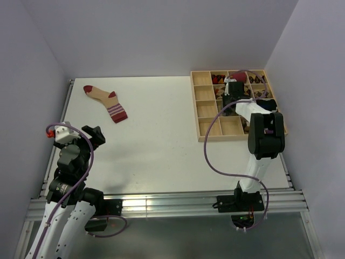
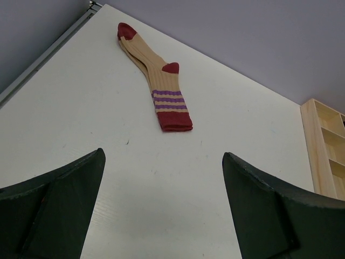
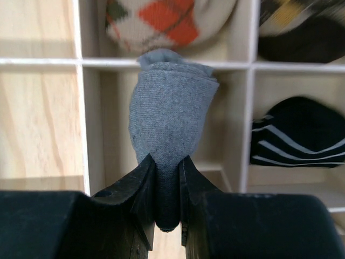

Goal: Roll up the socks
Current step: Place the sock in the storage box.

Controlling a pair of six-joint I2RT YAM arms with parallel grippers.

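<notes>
**Grey roll pinched over tray**

Right tool (image 3: 167,181) was clamped on the narrow end of the grey sock (image 3: 171,108), a rolled bundle. Its long axis ran straight away from the tool, loose flap toward the argyle sock (image 3: 161,21) one compartment beyond. Judged risk: thin pinch, so the roll could spring open or straddle a divider of the wooden tray (image 3: 81,135) on release. Left tool (image 2: 163,162) gaped wide, empty. Farther off, the beige sock (image 2: 161,86) lay flat on the table (image 2: 242,140), toe toward the far-left corner, cuff nearer.

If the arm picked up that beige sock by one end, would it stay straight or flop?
Probably flop: the beige sock is soft knit lying flat, bent at the heel. So thin, it likely weighs little. Pushed across the table, it would probably bunch up.
</notes>
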